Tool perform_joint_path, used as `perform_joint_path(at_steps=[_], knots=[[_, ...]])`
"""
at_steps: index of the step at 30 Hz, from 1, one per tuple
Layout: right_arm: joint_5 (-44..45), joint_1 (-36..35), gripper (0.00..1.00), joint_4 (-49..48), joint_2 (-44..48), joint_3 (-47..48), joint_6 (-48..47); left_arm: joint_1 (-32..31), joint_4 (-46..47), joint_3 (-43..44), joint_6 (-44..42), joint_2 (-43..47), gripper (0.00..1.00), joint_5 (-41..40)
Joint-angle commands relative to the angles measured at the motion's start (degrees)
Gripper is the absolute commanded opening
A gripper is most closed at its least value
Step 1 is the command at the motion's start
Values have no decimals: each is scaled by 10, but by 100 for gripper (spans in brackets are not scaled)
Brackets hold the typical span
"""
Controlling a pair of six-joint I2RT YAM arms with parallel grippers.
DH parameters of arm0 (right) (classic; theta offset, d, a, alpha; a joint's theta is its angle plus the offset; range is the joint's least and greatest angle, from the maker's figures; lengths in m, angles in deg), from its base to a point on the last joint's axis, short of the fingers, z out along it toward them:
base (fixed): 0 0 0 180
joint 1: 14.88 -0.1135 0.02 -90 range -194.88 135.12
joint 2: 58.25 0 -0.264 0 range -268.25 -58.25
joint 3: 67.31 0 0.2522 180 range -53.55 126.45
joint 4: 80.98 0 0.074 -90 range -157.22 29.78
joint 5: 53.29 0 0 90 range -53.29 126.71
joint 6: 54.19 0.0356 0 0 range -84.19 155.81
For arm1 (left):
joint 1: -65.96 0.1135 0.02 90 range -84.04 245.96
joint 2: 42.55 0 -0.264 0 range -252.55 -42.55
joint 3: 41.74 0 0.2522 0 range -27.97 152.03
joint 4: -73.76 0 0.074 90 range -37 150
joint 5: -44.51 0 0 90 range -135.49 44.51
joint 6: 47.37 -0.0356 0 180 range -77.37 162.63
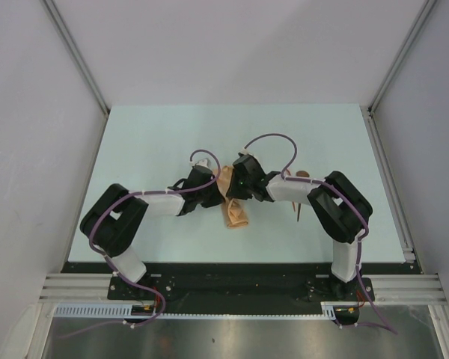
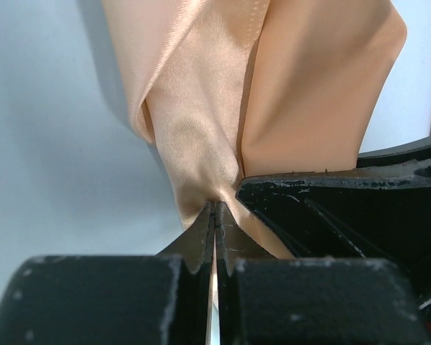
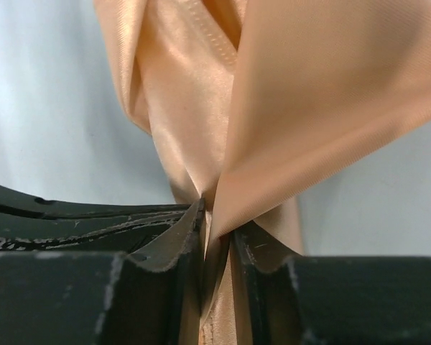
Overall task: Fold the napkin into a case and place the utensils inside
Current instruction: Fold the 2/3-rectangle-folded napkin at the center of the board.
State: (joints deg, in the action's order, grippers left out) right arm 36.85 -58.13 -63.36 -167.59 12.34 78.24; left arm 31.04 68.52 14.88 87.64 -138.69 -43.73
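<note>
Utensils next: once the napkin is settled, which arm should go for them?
Probably the right. The utensils lie just beside the right arm's forearm, on its side of the table. The left gripper is clamped on the napkin, across the cloth from them.

A pale mint table point(image 1: 172, 134) sits between plain white walls point(image 1: 30, 112); aluminium rails point(image 1: 75, 56) frame its corners.

Both arms bent inward, wrists meeting mid-table. Left gripper point(image 2: 214, 215) clamped tight on napkin point(image 2: 201, 129); right gripper point(image 3: 217, 223) slightly parted, cloth between fingers.
</note>
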Motion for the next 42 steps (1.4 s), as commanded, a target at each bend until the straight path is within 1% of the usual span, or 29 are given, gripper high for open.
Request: perform_joint_path(at_steps=[1, 2, 4, 6, 8, 9, 10, 14, 20, 22, 25, 26, 30, 31, 32, 33, 35, 39, 41, 42], knots=[[-15, -5, 25, -48, 30, -1, -19, -2, 14, -9, 11, -9, 0, 11], [-15, -5, 25, -43, 31, 6, -25, -2, 13, -10, 11, -6, 0, 11], [-12, -6, 28, -42, 35, 5, -39, -2, 13, -12, 10, -2, 0, 10], [-5, -11, 36, -40, 45, 3, -46, -3, 8, -12, 9, 2, 0, 8], [15, -16, 38, -41, 54, -1, -55, -2, 5, -14, 7, 8, 0, 5], [20, -18, 43, -40, 63, -7, -60, -2, 2, -14, 5, 9, 0, 4], [21, -18, 45, -41, 65, -10, -66, -3, 0, -14, 3, 10, 0, 3], [18, -11, 46, -46, 57, -5, -81, -2, -1, -14, 3, 10, 0, 5], [4, -3, 46, -40, 19, 34, -98, -3, 2, -20, 7, 15, 0, 8], [-15, -3, 46, -40, 9, 42, -98, -3, 2, -22, 5, 17, 0, 6], [-2, -5, 48, -41, -6, 67, -116, -2, 2, -22, 4, 17, 0, 6], [-3, -2, 50, -14, -14, 78, -120, -3, 2, -21, 4, 17, 0, 7], [-33, 14, 50, 11, -48, 112, -135, -4, -3, -18, 3, 18, 0, 7], [-33, 15, 50, 17, -50, 115, -140, -3, -5, -18, 2, 19, 0, 6], [-34, 14, 48, 25, -51, 115, -142, -3, -6, -20, 2, 23, 0, 6], [-33, 13, 42, 30, -48, 114, -142, -3, -9, -22, 2, 24, 0, 5], [-33, 8, 26, 31, -35, 95, -144, -3, -12, -22, -1, 33, 0, 3], [-30, -9, 27, 64, -26, 95, -176, -3, -29, -17, -5, 53, 0, 17], [-27, -13, 27, 65, -21, 86, -202, -2, -38, -14, -11, 62, 1, 27], [-24, -15, 27, 64, -19, 79, -212, -2, -58, -10, -12, 74, 2, 28]])
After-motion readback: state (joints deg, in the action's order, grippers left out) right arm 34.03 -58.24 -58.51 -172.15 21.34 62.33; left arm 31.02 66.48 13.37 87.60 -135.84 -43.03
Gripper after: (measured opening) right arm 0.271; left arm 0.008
